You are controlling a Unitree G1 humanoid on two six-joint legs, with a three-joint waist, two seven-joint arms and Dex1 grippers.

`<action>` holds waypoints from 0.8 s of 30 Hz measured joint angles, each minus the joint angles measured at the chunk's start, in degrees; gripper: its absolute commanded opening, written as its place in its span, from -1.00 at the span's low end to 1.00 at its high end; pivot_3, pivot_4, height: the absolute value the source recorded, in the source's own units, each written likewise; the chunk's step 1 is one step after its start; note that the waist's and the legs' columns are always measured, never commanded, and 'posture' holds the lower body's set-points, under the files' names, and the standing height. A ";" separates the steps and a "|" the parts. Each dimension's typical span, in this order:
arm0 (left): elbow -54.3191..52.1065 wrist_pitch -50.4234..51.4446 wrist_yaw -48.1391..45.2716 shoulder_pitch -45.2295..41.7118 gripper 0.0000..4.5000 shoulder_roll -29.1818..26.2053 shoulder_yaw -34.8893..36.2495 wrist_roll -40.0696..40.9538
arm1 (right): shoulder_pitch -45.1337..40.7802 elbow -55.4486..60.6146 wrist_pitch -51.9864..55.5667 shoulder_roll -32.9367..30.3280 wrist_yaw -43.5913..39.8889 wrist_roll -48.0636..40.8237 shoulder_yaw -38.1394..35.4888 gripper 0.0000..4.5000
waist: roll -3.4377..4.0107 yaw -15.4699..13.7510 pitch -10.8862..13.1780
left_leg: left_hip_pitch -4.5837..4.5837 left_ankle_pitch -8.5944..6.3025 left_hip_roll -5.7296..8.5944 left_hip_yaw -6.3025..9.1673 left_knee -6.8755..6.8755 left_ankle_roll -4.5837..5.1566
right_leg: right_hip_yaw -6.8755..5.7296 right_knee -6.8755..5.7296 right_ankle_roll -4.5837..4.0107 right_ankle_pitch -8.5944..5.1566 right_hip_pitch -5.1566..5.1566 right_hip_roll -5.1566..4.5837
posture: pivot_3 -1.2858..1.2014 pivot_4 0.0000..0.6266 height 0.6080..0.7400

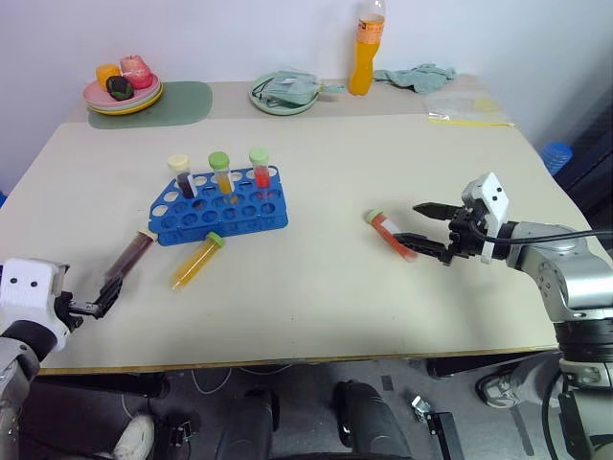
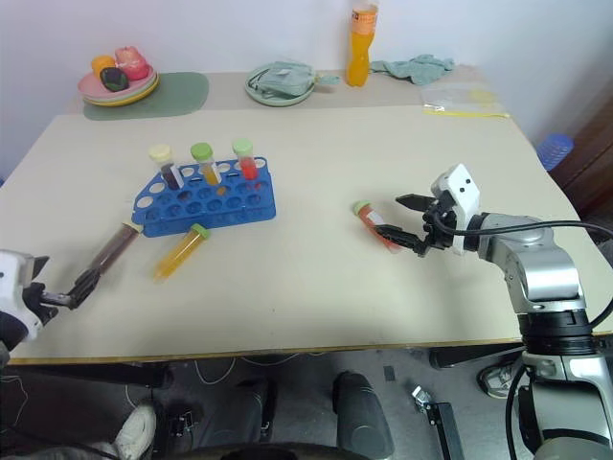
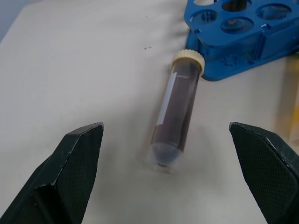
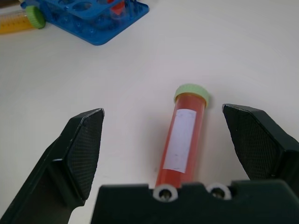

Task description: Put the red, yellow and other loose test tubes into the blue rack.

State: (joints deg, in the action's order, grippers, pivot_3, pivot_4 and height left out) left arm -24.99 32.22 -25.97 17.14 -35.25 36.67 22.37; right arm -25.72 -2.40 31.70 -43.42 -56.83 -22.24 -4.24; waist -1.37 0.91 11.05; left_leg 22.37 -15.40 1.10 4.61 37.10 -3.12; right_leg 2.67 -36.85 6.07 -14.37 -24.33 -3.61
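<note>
Right wrist view: right tool point(image 4: 163, 154) spread wide, a finger on each side of the red tube point(image 4: 183, 140) lying flat, not touching it.
Left tool point(image 3: 173, 172): spread, maroon tube point(image 3: 176, 114) lying between its fingers, untouched.
Yellow tube point(image 1: 196, 262): flat on the surface point(image 1: 316, 297), just beside the rack point(image 1: 225, 206).
Rack: three capped tubes upright in its back row.

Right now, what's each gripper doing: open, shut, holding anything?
Left gripper: open, empty, maroon tube lying between its fingers.
Right gripper: open, empty, red tube lying between its fingers.
</note>
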 measured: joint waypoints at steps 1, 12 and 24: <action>-0.01 0.00 0.09 0.00 0.98 0.11 -0.08 -0.11 | 0.00 0.01 0.07 0.00 0.00 0.00 0.00 1.00 | 0.00 0.00 0.00 | 0.00 0.00 0.00 0.00 0.00 0.00 | 0.00 0.00 0.01 0.00 0.00 0.00 | 0.03 -0.52 1.00; -1.71 -0.43 0.04 -1.67 0.98 1.75 -2.53 0.23 | -7.23 0.18 6.13 0.68 5.31 1.47 2.12 1.00 | 0.01 0.10 0.01 | 0.00 0.00 0.00 0.00 0.01 0.00 | 0.00 -0.01 0.02 0.02 0.00 0.01 | 0.03 -0.52 1.00; -9.02 -0.95 -2.89 -14.99 0.98 7.08 -34.04 -0.74 | -29.78 -7.85 39.50 4.02 14.60 8.90 20.62 1.00 | 0.06 -0.10 0.00 | 0.06 0.00 0.07 0.02 0.02 0.00 | -0.01 0.00 0.04 0.04 -0.02 -0.04 | 0.03 -0.52 1.00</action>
State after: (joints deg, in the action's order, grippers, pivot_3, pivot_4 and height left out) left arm -34.01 31.27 -28.86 2.14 -28.17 2.63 21.63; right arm -55.50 -10.25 71.20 -39.39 -42.23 -13.33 16.38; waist -1.31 0.81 11.06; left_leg 22.43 -15.40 1.17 4.64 37.12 -3.12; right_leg 2.66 -36.85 6.11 -14.33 -24.35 -3.65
